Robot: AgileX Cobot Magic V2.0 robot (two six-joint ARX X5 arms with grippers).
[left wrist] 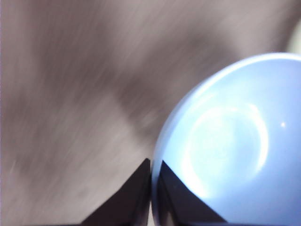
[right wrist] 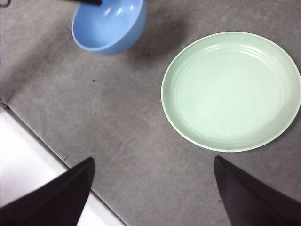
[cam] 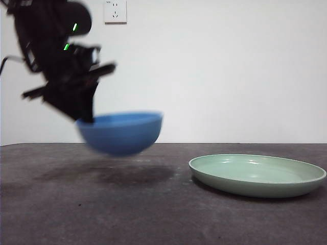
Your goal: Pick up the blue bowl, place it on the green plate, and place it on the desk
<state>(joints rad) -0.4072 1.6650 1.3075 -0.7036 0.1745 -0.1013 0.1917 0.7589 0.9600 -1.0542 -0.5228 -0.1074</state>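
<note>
Left gripper (cam: 86, 118): jaws pinched on the rim of the blue bowl (cam: 122, 132), one inside, one outside; bowl held clear of the desk (cam: 102, 214), its shadow beneath, blurred. Right gripper (right wrist: 153, 188): jaws spread wide, holding nothing, above the desk. Count: one bowl, medium blue, round; one green plate (cam: 258, 176), pale mint, shallow, empty, on the desk beside the bowl, not touching it.

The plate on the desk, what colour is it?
Pale mint green, plain with no pattern. The plate shows best in the right wrist view, seen from above.
</note>
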